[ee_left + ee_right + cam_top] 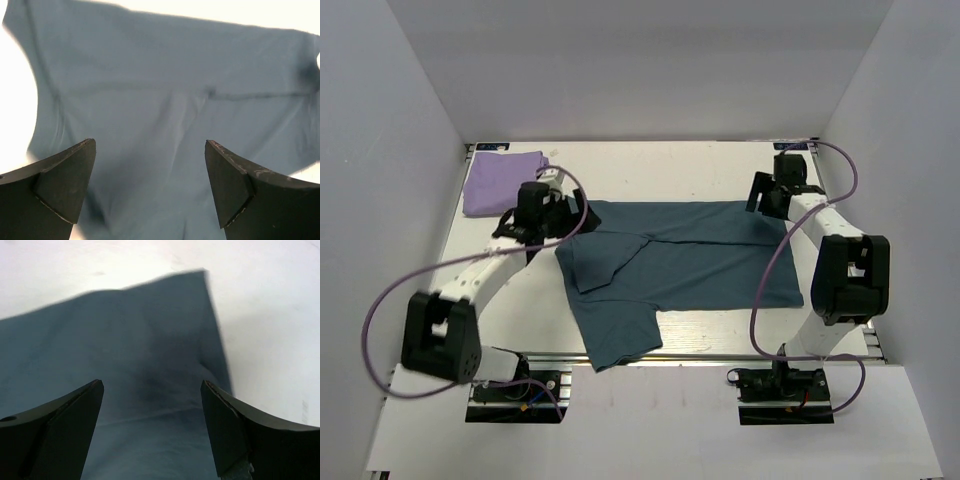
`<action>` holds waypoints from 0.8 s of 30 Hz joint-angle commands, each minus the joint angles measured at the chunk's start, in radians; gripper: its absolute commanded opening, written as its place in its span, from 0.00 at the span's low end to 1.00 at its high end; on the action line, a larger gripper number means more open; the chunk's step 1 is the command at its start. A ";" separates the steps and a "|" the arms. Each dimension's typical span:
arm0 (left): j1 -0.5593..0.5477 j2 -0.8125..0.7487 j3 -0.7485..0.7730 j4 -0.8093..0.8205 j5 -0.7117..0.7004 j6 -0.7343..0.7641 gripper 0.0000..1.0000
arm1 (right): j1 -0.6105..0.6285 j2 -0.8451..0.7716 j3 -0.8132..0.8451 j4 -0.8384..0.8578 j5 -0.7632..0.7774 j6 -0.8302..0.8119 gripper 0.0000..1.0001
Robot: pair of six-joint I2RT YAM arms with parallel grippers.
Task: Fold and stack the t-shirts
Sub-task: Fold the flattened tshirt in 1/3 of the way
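On table (670, 175) centre: teal t-shirt (700, 260) partly folded | left gripper (150, 145), right gripper (152, 383) spread, empty

Top overhead, wide; wrists close above teal t-shirt (700, 255).

No legible text, brand or number in any view; dark strips (490, 147) at table (670, 175) far edge unreadable.

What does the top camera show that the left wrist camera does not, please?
Only the top view: the purple shirt in the far left corner, the right hand, and the blue shirt in full outline. Only the left wrist view: the left hand close up, its fingers spread with nothing between them. Both: the blue shirt, with the left hand above it.
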 commanded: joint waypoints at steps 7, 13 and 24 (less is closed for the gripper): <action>0.019 0.472 0.291 0.162 0.079 0.018 1.00 | -0.001 0.205 0.189 0.070 -0.224 -0.003 0.84; 0.019 0.647 0.416 0.076 -0.050 0.019 1.00 | -0.010 0.337 0.281 0.014 -0.190 -0.004 0.84; 0.091 0.961 0.710 -0.039 -0.099 0.029 1.00 | -0.103 0.580 0.543 -0.062 -0.226 0.012 0.86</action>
